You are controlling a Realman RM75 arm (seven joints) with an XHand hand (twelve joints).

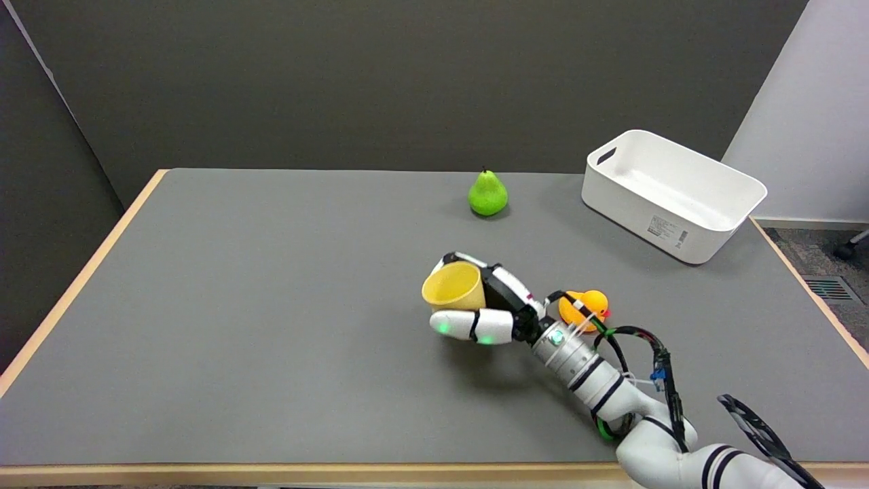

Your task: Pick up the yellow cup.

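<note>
The yellow cup [453,286] is held in my right hand [485,309], near the middle of the grey table [271,305]. The cup's mouth faces up and toward the camera, and the cup tilts a little. White fingers wrap its far side and the thumb crosses its near side, hiding the lower part. A shadow lies on the table below the cup and hand, so the cup hangs above the surface. My right arm reaches in from the lower right.
An orange rubber duck [585,308] sits just right of my wrist, partly behind its cables. A green pear [487,194] stands farther back. A white bin [672,193] rests at the back right corner.
</note>
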